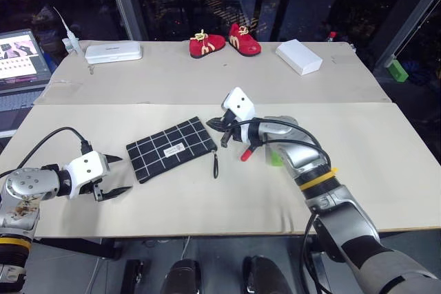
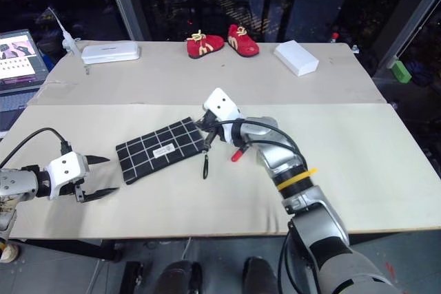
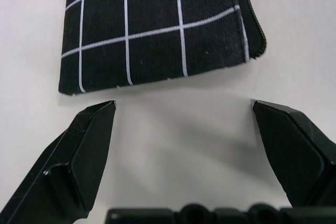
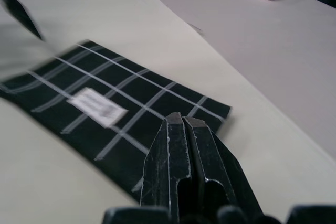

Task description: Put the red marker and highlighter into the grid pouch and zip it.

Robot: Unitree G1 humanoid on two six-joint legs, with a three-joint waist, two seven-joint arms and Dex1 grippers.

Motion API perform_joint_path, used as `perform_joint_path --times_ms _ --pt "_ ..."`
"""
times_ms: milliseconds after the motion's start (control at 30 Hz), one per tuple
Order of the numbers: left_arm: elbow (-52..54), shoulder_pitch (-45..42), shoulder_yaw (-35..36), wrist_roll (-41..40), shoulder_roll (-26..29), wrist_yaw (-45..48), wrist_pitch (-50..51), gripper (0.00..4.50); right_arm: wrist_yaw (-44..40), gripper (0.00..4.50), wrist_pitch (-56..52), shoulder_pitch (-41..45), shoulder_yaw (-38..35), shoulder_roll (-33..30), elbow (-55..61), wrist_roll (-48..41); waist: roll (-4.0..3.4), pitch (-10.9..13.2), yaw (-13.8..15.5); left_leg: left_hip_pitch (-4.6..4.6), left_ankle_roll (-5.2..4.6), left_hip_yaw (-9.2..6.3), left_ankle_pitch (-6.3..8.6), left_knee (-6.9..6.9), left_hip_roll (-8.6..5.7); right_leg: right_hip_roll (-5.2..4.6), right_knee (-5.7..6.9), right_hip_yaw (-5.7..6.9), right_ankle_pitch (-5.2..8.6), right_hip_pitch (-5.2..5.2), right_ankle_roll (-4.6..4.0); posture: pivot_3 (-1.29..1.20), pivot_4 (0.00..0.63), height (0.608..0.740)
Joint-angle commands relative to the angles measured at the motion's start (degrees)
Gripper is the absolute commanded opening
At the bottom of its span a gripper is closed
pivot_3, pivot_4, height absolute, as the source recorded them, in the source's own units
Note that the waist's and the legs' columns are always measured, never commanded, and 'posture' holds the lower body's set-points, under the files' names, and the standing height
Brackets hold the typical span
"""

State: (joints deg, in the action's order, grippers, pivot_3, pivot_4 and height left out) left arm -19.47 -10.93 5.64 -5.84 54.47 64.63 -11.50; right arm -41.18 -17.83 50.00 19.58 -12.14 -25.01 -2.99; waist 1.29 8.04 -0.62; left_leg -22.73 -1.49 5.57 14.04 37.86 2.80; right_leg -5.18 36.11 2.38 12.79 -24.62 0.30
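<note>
Beside grid pouch (image 1: 171, 148) left edge: left pincer (image 1: 116, 175) apart | right edge: right pincer (image 1: 216, 124) together, empty

Matt ribbed cloth grid pouch (image 3: 157, 24); glossy plastic pincer (image 3: 184, 145).

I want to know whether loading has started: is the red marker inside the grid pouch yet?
No, out: the red marker lies on the table beside the grid pouch, partly behind the right arm.

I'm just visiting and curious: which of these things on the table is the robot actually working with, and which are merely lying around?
For the job: grid pouch, red marker, highlighter.

Lying about: red shoes, white box, white case, laptop.
</note>
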Motion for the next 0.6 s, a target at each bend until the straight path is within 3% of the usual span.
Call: perform_joint_path --times_ms 33,267,600 --pt "0.3 -0.7 -1.6 0.3 -0.8 0.4 0.0 4.5 -0.2 0.06 3.7 1.4 2.0 1.6 -3.0 3.4 0.0 0.0 -0.1 -0.03 0.0 0.01 0.0 0.0 -0.02 0.0 0.0 -0.01 -0.01 -0.03 0.01 0.0 0.15 0.74" --pt "0.0 -1.0 -2.0 -0.4 -1.2 1.0 0.0 4.5 0.2 0.06 5.8 1.5 5.1 4.3 -6.8 8.6 -0.01 0.0 -0.2 -0.02 0.04 0.03 -0.03 0.02 0.0 0.04 0.03 -0.04 -0.02 -0.14 0.02 0.0 0.15 0.74" --pt "-0.6 -2.6 -2.6 -0.6 -1.5 2.2 -0.8 4.5 2.2 0.06 14.2 1.3 11.1 2.7 -10.9 19.7 -0.02 0.0 -0.3 0.01 0.07 0.05 -0.05 0.02 -0.01 0.05 0.07 -0.06 -0.02 -0.16 0.02 0.0 0.15 0.74"
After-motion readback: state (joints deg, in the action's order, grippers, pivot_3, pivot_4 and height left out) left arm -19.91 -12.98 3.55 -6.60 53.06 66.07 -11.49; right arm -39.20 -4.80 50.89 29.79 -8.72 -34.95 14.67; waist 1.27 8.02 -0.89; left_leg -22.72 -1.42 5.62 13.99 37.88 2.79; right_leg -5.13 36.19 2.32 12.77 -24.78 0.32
